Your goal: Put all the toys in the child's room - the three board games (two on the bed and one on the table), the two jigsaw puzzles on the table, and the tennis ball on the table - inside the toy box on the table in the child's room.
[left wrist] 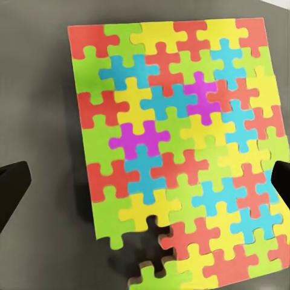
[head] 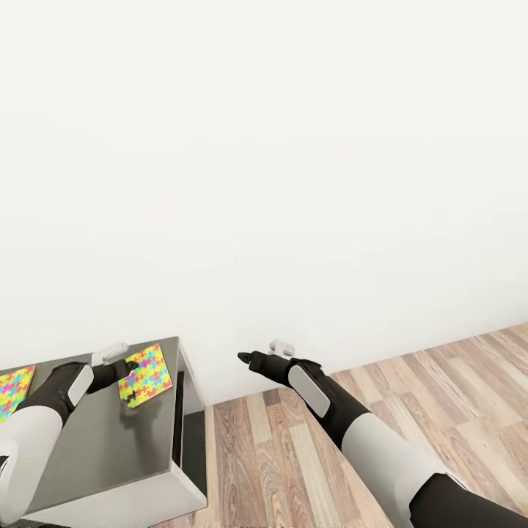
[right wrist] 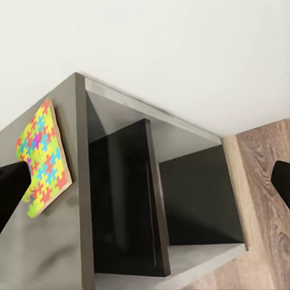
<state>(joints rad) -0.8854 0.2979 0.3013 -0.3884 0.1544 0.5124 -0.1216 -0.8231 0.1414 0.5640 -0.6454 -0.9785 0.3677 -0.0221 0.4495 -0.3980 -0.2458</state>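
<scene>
at far left a second jigsaw puzzle (head: 15,390) lies on the table (head: 110,447). the left gripper (head: 132,381), fingers spread and empty, hovers over the nearer jigsaw puzzle (head: 149,372) by the table's corner. a flat sheet may slide off under a scraping grasp. the right gripper (head: 246,358) hangs spread over floor (head: 249,455).

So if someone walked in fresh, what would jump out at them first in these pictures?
Probably the bright jigsaw puzzle lying flat near the right end of the dark grey table, with the left tool open right above it. A second puzzle peeks in at the picture's left edge, all under a big blank white wall.
</scene>
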